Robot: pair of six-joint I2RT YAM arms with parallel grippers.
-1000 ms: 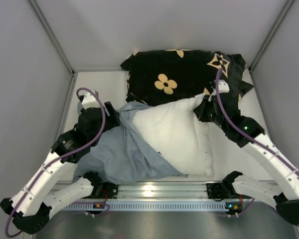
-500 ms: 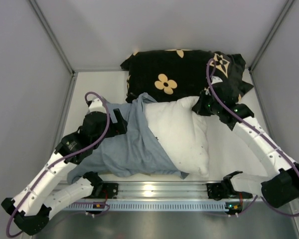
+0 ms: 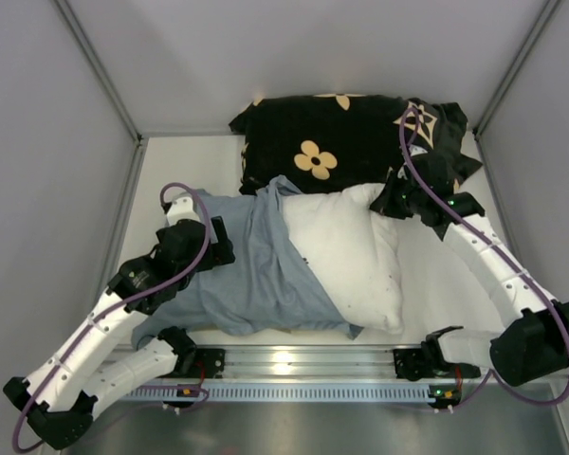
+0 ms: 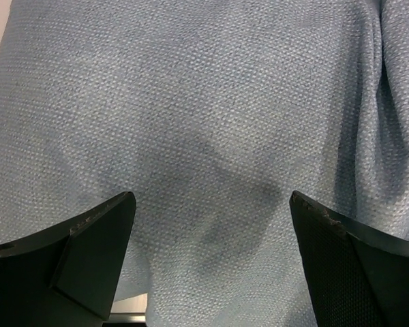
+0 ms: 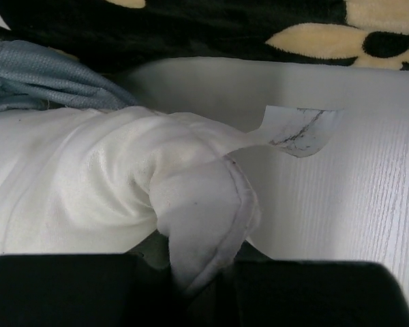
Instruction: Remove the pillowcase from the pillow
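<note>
The grey-blue pillowcase (image 3: 242, 275) lies wrinkled on the left half of the table and still covers the left part of the white pillow (image 3: 346, 251). My left gripper (image 3: 218, 242) hovers over the pillowcase (image 4: 204, 122) with its jaws wide open and nothing between them. My right gripper (image 3: 394, 201) is shut on the pillow's far right corner (image 5: 204, 231), pinched between the jaws. A small white tag (image 5: 301, 129) sticks out from that corner.
A black pillow with tan flower shapes (image 3: 346, 142) lies along the back wall, just behind the right gripper; it also shows in the right wrist view (image 5: 191, 27). Grey walls close in left, right and back. A metal rail (image 3: 294, 365) runs along the near edge.
The left gripper has moved away from the pillow and opened, letting go of the pillowcase. The pillowcase still lies over the left part of the pillow. The right gripper has shifted slightly back, still holding the pillow corner.
</note>
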